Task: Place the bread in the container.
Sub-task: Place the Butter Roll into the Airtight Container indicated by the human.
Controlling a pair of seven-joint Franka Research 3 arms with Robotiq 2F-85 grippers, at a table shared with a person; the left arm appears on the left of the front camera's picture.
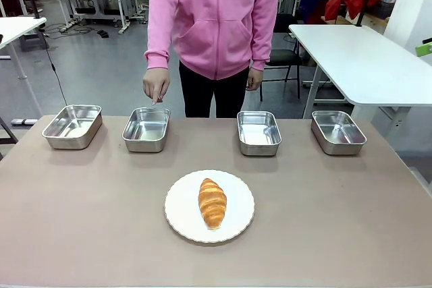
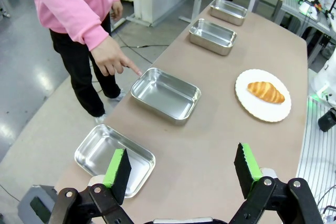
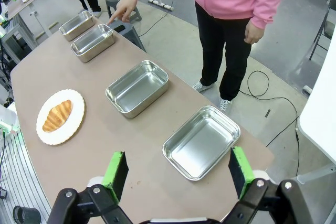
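A golden-brown croissant (image 1: 212, 202) lies on a round white plate (image 1: 179, 217) near the table's front middle; the left wrist view has the croissant (image 2: 265, 91) too, as does the right wrist view (image 3: 57, 115). A person in a pink hoodie points a finger (image 1: 156, 98) at the second steel tray from the left (image 1: 146, 129), the same tray (image 2: 165, 94) (image 3: 93, 42). My left gripper (image 2: 182, 169) is open above the table's left end with nothing between its pads. My right gripper (image 3: 178, 170) is open above the right end, also holding nothing.
Three more matching steel trays stand in the row along the far side: far left (image 1: 72, 126), right of middle (image 1: 258, 132) and far right (image 1: 337, 131). The person stands at the far edge, other hand hanging down. White tables stand beyond.
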